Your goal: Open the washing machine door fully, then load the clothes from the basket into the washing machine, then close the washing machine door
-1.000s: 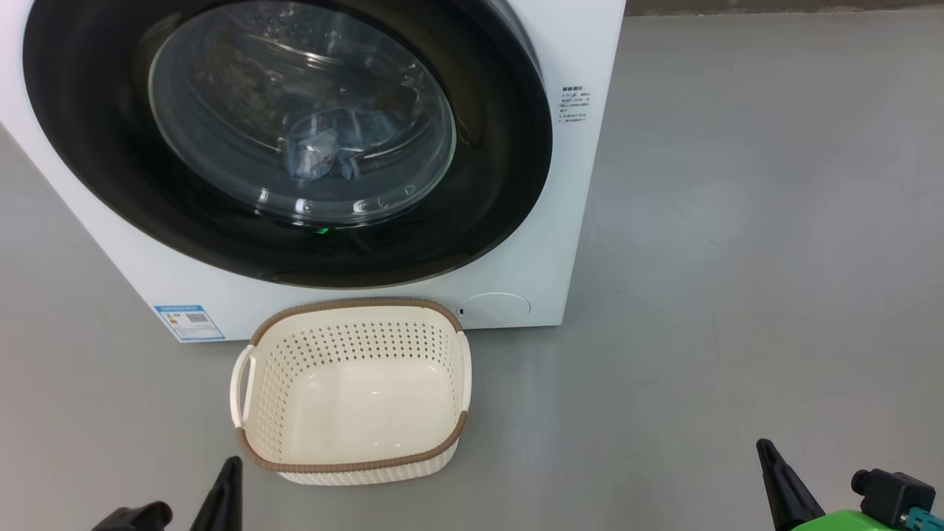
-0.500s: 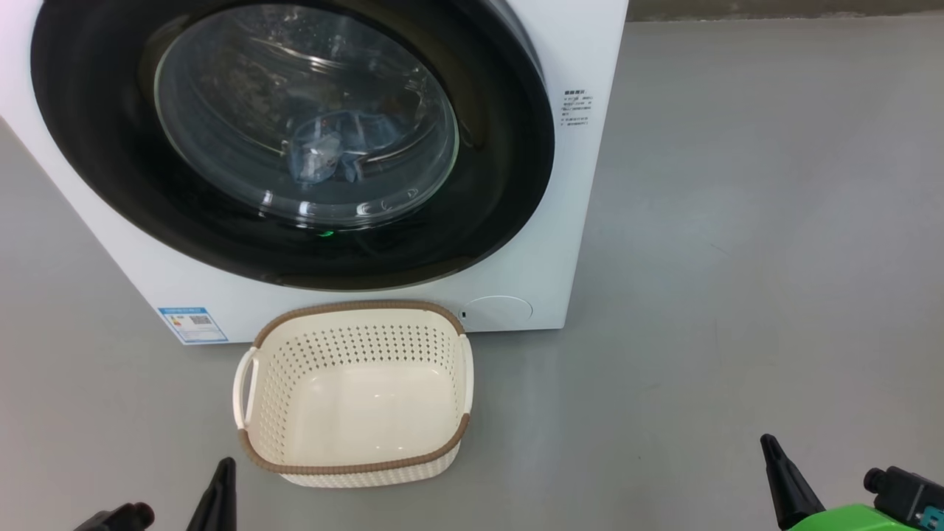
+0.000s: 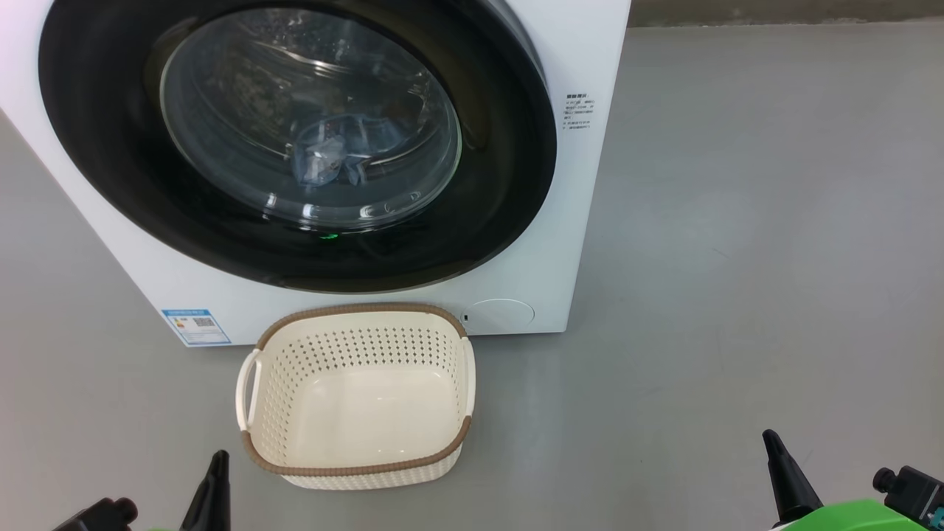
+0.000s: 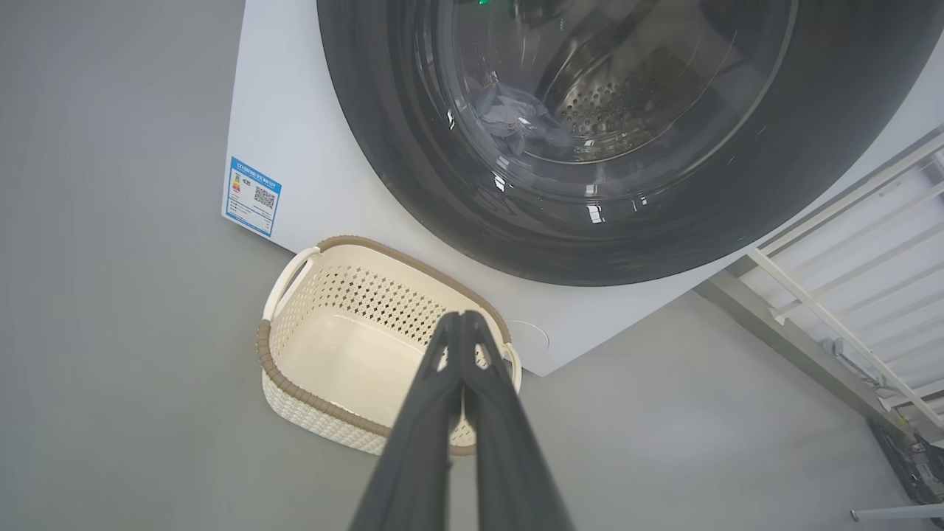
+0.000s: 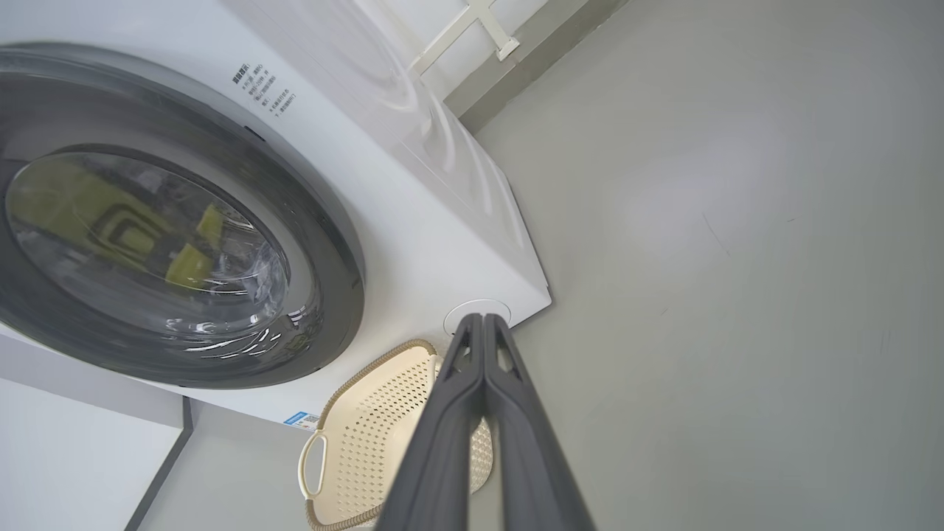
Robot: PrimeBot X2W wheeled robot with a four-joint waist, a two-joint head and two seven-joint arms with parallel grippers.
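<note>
The white washing machine point(image 3: 582, 184) stands on the grey floor with the washing machine door point(image 3: 501, 184) shut flush against its front. Through the glass bowl I see the light blue clothes point(image 3: 332, 158) lying in the steel drum, and again in the left wrist view point(image 4: 509, 122). Right in front of the machine sits the cream basket point(image 3: 354, 469), with nothing in it. My left gripper point(image 3: 216, 464) is shut and holds nothing, low to the basket's left. My right gripper point(image 3: 773, 446) is shut and holds nothing, far to the basket's right. Each wrist view shows its fingers pressed together point(image 4: 463, 321) point(image 5: 481, 322).
A blue sticker point(image 3: 195, 327) and a round cap point(image 3: 501, 313) mark the machine's lower front. Open grey floor point(image 3: 737, 258) stretches to the right. A white rail frame point(image 4: 848, 295) stands against the wall beside the machine.
The head view has shifted slightly, so the machine and basket sit a little lower right in it. My left gripper shows slightly higher and further left. Both grippers stay shut.
</note>
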